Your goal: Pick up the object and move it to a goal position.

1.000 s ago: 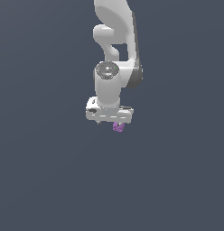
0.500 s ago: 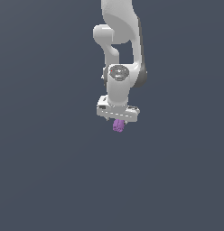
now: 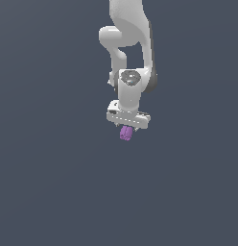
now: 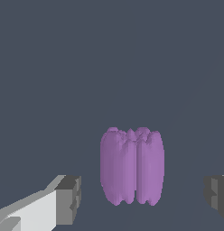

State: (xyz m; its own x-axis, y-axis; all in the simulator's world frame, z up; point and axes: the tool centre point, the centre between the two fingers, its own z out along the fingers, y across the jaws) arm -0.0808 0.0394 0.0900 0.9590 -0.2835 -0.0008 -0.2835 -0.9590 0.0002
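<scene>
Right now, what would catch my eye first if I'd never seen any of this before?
Probably the purple lump, the only colour here, sitting just under the white arm that reaches down from the top of the exterior view. Next, the claw: in the wrist view its two grey fingertips stand wide apart on either side of the lump, not touching it. Everything else is plain dark grey.

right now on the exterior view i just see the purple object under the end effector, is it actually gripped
observer: no. in the wrist view the end effector is open, with a clear gap between the purple object and the finger pad on either side.
operator: is it centred between them
observer: not quite. the gap to that pad is visibly narrower than the gap to the other pad.
</scene>
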